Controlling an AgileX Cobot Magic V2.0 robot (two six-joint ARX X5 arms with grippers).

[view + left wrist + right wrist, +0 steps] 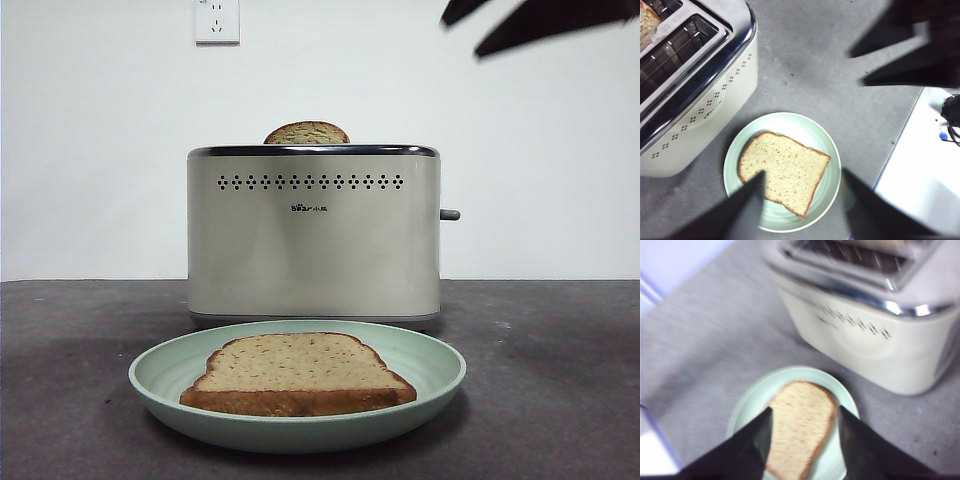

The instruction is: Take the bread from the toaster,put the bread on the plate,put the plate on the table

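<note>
Nearest us sits the pale-green plate (pixel 296 385) on the dark mottled table (pixel 560 380), with a slice of toast (pixel 297 373) lying flat in its middle, crust edge toward us. Directly behind the plate, at twelve o'clock, we see the cream toaster (pixel 314 232) standing just apart from the plate's far rim, its grey lever (pixel 449 214) sticking out at three o'clock. A second slice (pixel 306 133) pokes its domed top out of the toaster's rear slot. Both arms are raised. The left gripper (pixel 802 192) hangs over the plate with its jaws spread wide and nothing between them. The right gripper (pixel 805 427) is moving high to the right of the plate, jaws apart and released, the toast showing in the gap below. A white wall socket (pixel 217 21) sits at eleven o'clock.
</note>
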